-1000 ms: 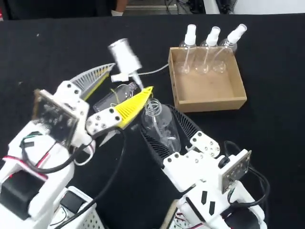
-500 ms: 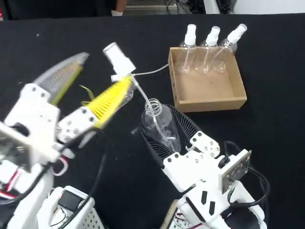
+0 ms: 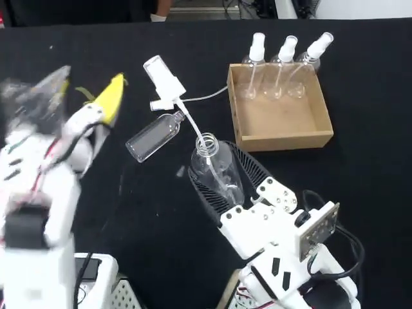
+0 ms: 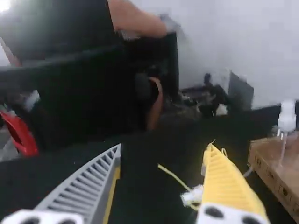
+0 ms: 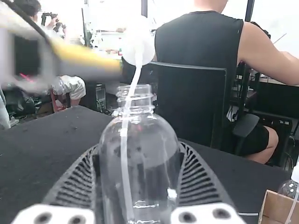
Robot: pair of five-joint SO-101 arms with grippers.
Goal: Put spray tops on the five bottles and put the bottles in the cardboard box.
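My right gripper (image 3: 217, 166) is shut on a clear bottle (image 3: 217, 172), held neck up toward the table's middle. A white spray top (image 3: 161, 75) leans out to the left of it, its thin tube running down into the bottle's neck (image 5: 135, 97). My left gripper (image 3: 90, 77) hangs open over the table's left side, apart from the spray top, with nothing between its grey and yellow fingers (image 4: 223, 184). A second clear bottle (image 3: 153, 135) without a top lies on the table. The cardboard box (image 3: 281, 138) at the right holds three topped bottles (image 3: 278, 64) along its back wall.
A loose thin white tube (image 3: 205, 95) lies on the black table between the spray top and the box. In the right wrist view a seated person (image 5: 210, 70) is behind the table, touching nothing. The front half of the box floor is bare.
My left gripper swung away to the left. The spray top stays with its tube in the held bottle. The right arm kept still.
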